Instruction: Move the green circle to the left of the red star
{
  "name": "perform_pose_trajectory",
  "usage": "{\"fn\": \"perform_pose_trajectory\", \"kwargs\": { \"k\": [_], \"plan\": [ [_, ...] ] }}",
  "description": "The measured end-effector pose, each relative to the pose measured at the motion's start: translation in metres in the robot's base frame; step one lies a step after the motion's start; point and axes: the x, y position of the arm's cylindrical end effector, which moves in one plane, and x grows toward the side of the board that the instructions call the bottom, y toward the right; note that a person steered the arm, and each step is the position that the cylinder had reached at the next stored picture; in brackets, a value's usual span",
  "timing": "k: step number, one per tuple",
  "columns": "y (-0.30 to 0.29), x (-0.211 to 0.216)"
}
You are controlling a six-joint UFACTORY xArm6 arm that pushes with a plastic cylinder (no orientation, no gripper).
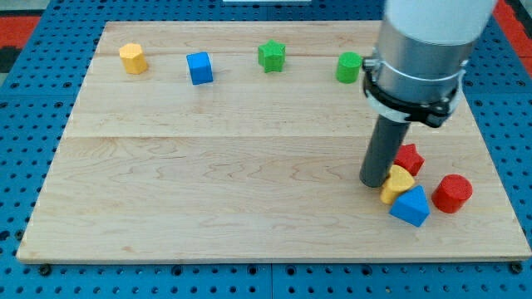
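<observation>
Blue triangular block (pixel 410 206) sits nearest, at the right of the wooden tabletop (pixel 208 191). Touching its far-left edge is a yellow block (pixel 397 183), shape unclear, partly hidden by the rod. Red cylinder (pixel 452 193) lies just right of the blue one, a small gap between them. Red star (pixel 408 158) is just beyond the yellow block, touching or nearly touching it; the rod covers its left part.

The arm carries no gripper, so nothing is held: only a straight dark rod under a grey collar. My tip (pixel 374 183) rests on the board at the left side of the yellow block, in contact or very close, and just near-left of the red star.

Along the far edge, right to left: green circle (pixel 349 67), in full view just left of the arm's collar; green star (pixel 271 56); blue cube (pixel 199 68); yellow hexagonal block (pixel 132 58) at far left. The green circle is well apart from the red star, farther back and to its left. It is also well apart from the tip. Blue pegboard surrounds the tabletop.
</observation>
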Motion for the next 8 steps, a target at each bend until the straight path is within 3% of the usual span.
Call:
{"fn": "perform_pose_trajectory", "kwargs": {
  "k": [2,5,6,8],
  "plan": [
    [-0.115,-0.056],
    [0.115,-0.23],
    [0.077,-0.25],
    [0.056,-0.209]
  ]
}}
